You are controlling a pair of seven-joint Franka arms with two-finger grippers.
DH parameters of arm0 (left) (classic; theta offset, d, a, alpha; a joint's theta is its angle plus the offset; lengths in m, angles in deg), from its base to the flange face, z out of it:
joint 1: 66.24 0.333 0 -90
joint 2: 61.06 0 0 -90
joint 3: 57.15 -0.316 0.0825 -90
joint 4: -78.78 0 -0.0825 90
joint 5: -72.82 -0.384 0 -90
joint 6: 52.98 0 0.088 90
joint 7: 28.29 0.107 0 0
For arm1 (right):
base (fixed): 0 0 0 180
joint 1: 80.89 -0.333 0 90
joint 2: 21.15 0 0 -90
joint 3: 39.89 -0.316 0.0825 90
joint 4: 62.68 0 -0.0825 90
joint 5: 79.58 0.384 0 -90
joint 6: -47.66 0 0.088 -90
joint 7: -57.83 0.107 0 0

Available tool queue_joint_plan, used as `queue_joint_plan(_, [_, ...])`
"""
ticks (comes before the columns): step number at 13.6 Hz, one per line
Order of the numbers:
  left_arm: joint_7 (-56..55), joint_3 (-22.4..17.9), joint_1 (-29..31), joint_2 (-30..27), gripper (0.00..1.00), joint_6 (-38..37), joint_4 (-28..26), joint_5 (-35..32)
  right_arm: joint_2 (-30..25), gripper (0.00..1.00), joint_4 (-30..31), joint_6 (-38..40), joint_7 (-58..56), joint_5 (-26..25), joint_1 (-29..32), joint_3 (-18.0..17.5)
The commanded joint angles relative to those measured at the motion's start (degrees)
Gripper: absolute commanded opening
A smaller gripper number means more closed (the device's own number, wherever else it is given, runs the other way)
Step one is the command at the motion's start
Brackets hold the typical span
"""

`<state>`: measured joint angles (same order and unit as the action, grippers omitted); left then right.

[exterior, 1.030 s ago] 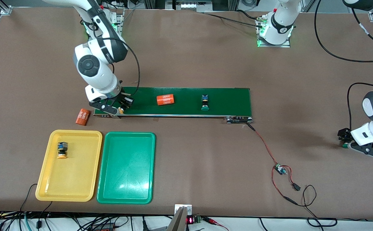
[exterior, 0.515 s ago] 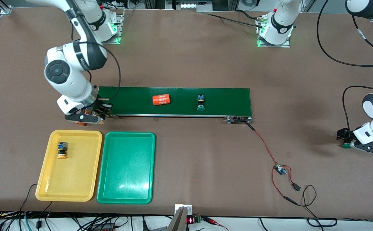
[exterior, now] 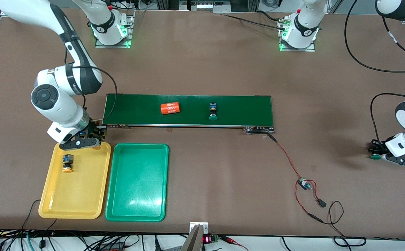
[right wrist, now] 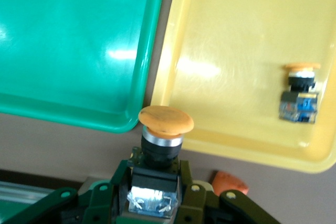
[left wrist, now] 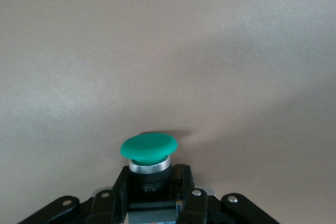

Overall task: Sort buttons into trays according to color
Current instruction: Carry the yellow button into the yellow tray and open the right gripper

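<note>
Moved: your right end effector (exterior: 82, 142) carried its orange-capped push-button switch (right wrist: 164, 129) off the belt to the shallow yellow plastic tray's (exterior: 49, 195) rim.
Grip: pinched on the body; small, rigid, light.
Left end effector (exterior: 380, 155): waits over the desk, clamping a green-capped button (left wrist: 149, 152).

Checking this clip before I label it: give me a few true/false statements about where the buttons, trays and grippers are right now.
1. The right gripper holds an orange button at the yellow tray's edge. True.
2. The green tray holds one button. False: it holds none.
3. The left gripper holds a green button. True.
4. The belt carries two green buttons. False: one belt button and an orange cylinder.
5. The yellow tray holds one tray button. True.
</note>
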<state>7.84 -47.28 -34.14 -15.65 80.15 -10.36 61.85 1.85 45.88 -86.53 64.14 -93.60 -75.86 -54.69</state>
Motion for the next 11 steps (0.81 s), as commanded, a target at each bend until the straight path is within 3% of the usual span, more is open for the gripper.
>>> queue_joint_plan(1, [-2.79, 1.20, -2.21, -2.95, 0.23, -13.53, 3.95, 1.30, 2.91, 0.12, -1.77, -3.07, -1.48, -5.11, 2.17, -0.50])
queue_joint_plan(4, [-11.30, 6.72, -3.36, -4.44, 0.23, -29.11, 8.80, 1.30, 6.60, 0.12, -2.04, -10.97, -1.48, -11.62, 2.18, 3.61])
queue_joint_plan(7, [-19.32, 13.15, -3.62, -6.47, 0.23, -33.09, 8.46, 1.56, 9.68, 0.13, -2.04, -17.58, -1.56, -16.46, 2.18, 6.70])
queue_joint_plan(11, [-33.02, 23.16, -4.24, -7.96, 0.23, -37.75, 8.10, 1.65, 12.49, 0.14, -4.06, -19.69, -1.56, -16.74, 2.18, 7.67])
